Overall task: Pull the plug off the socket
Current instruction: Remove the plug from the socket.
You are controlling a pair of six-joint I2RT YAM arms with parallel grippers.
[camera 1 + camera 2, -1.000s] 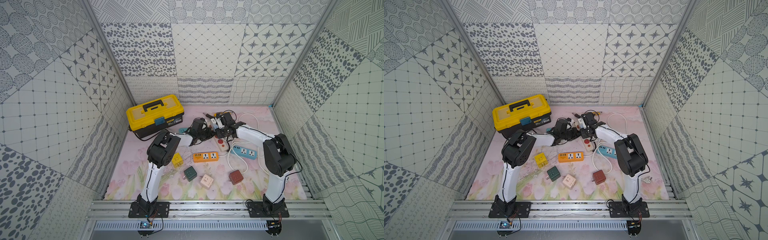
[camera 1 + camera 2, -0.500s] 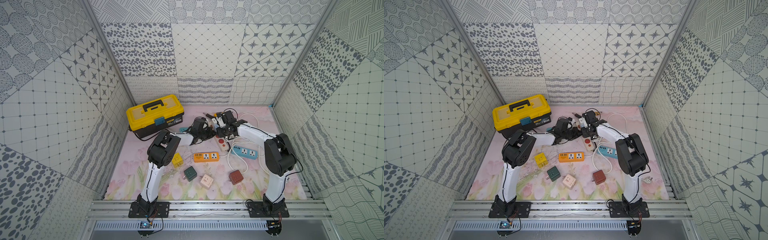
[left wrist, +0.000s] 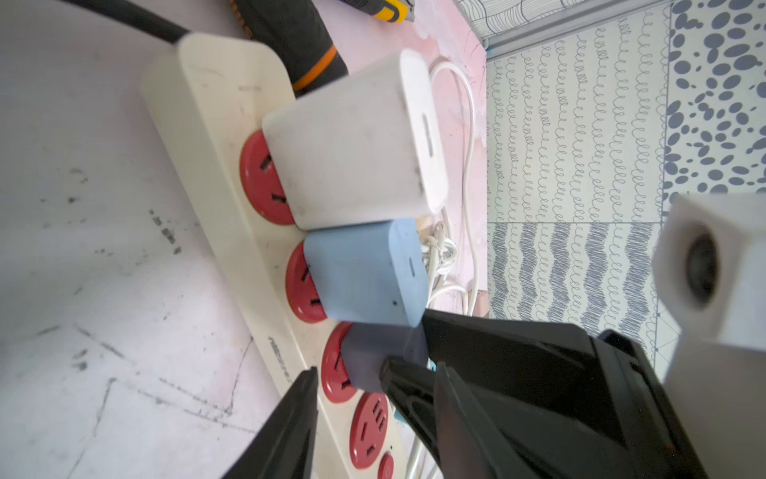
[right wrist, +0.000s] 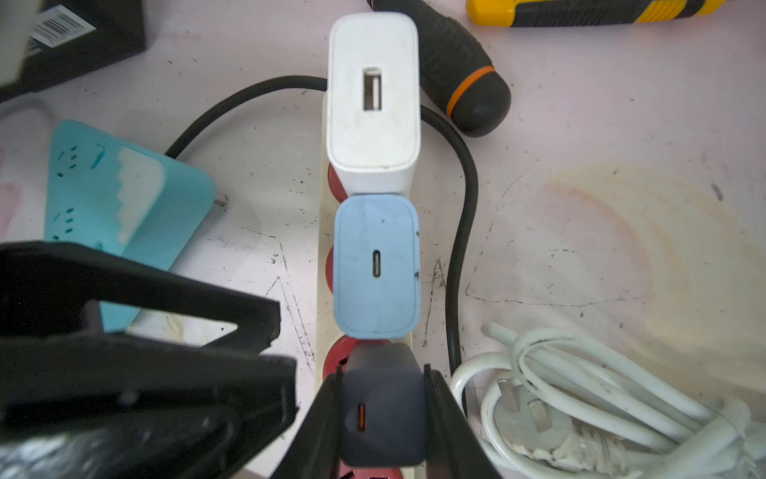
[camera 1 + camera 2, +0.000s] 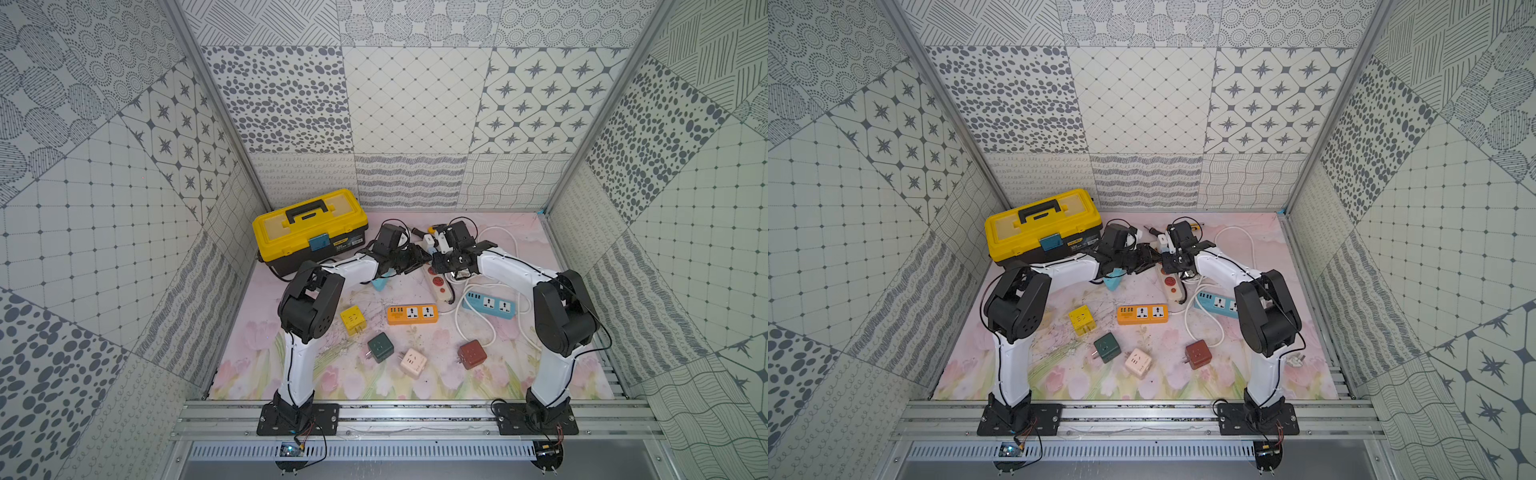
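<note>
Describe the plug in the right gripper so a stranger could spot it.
Near the yellow toolbox lies a cream power strip with red sockets and three chargers in a row. Yours is the dark grey charger with an orange port, next to a light blue charger and a white charger.

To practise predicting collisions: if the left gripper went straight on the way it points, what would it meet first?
Probably the cream power strip, at the socket under the dark charger held by the right gripper; depth is unclear.
</note>
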